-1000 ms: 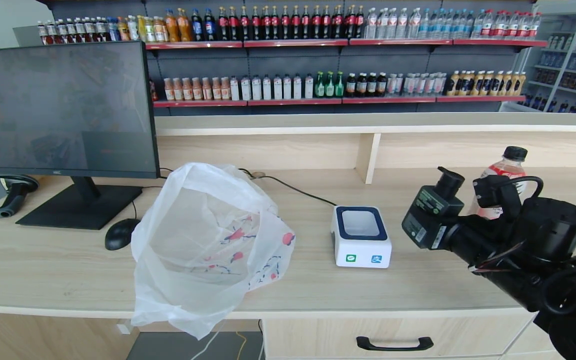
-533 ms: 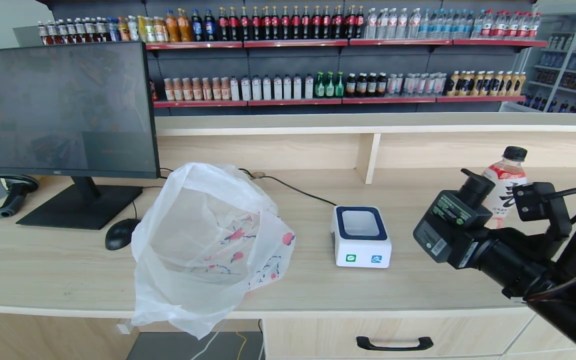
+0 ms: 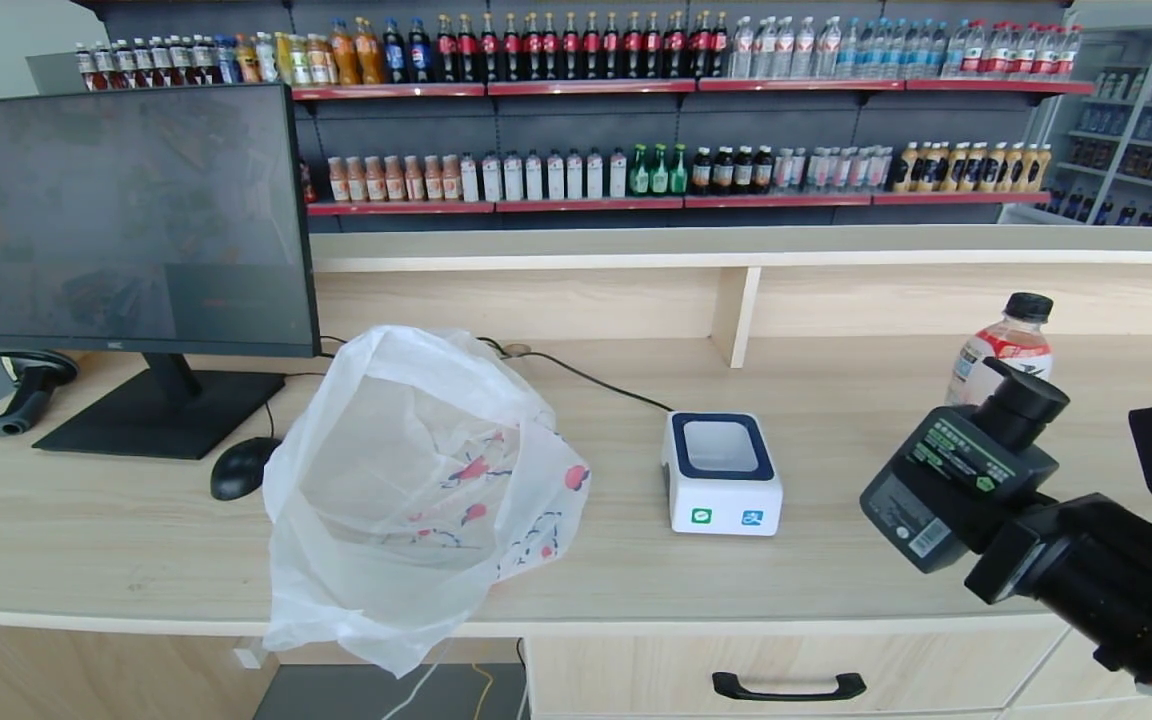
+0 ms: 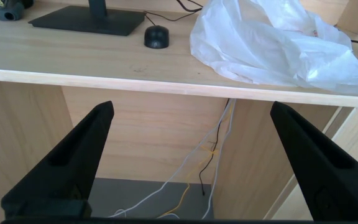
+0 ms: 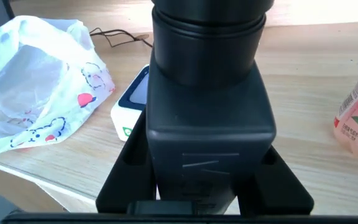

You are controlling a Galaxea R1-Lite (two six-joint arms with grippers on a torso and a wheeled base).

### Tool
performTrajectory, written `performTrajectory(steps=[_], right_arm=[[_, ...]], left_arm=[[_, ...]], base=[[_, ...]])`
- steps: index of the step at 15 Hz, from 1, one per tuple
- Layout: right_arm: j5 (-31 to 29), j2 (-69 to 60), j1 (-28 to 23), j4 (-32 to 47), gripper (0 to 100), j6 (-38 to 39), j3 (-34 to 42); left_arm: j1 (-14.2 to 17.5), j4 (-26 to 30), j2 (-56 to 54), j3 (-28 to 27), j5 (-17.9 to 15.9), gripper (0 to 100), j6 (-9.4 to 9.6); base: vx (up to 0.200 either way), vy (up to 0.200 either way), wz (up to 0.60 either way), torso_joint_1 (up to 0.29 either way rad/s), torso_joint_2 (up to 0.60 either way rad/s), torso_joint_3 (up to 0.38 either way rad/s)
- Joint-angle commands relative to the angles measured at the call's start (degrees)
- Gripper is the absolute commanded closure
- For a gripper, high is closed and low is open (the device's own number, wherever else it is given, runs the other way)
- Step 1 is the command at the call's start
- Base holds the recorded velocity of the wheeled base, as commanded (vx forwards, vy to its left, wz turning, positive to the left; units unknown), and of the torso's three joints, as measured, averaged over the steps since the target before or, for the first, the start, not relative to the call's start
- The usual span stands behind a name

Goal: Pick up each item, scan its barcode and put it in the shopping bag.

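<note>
Status, left to right. Left gripper hangs low in front of the counter edge, fingers wide apart, holding nothing, so it has no part in the job yet. Bag sits on the counter left of centre, mouth open, part of it drooping over the front edge. Through the film I see only its print and no item, so I count zero bagged. Scanner sits mid-counter just right of the bag, window up, nothing over it. Right gripper is clamped on the black bottle, fingers on both sides of its body. It holds the bottle off the counter, right of the scanner and well apart from the window. The bottle is tilted, cap pointing up and away, and the label's barcode patch faces my head camera, not down at the window. Pink bottle stands upright at the far right rear of the counter, untouched. My read: item one is picked, and that is all. Left to do: turn its barcode to the window, scan, drop it in the bag, then run the whole cycle for the pink bottle. Whether a scan has registered I can't tell.
</note>
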Motion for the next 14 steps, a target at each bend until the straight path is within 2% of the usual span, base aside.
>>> performTrajectory(steps=[1,4,7,9,11,14], right_arm=[[1.17,-0.96,1.63,-0.10,100,0.50,0.00],[3.02,-1.31,8.22,-0.10,100,4.98,-0.27],[3.19,-0.96,18.50,-1.60,100,17.90,-3.70],[3.19,-0.08,20.35,-2.48,100,25.90,-6.60],[3.19,0.80,21.05,-4.59,100,29.33,-8.88],[3.19,6.08,21.23,-12.85,100,32.84,-11.96]], left_arm=[[0.00,0.00,-0.02,0.00,0.00,0,-0.01],[0.00,0.00,-0.02,0.00,0.00,0,-0.01],[0.00,0.00,-0.02,0.00,0.00,0,-0.01],[0.00,0.00,-0.02,0.00,0.00,0,-0.01],[0.00,0.00,-0.02,0.00,0.00,0,-0.01],[0.00,0.00,-0.02,0.00,0.00,0,-0.01]], base=[[0.000,0.000,0.00,0.000,0.00,0.000],[0.000,0.000,0.00,0.000,0.00,0.000],[0.000,0.000,0.00,0.000,0.00,0.000],[0.000,0.000,0.00,0.000,0.00,0.000],[0.000,0.000,0.00,0.000,0.00,0.000],[0.000,0.000,0.00,0.000,0.00,0.000]])
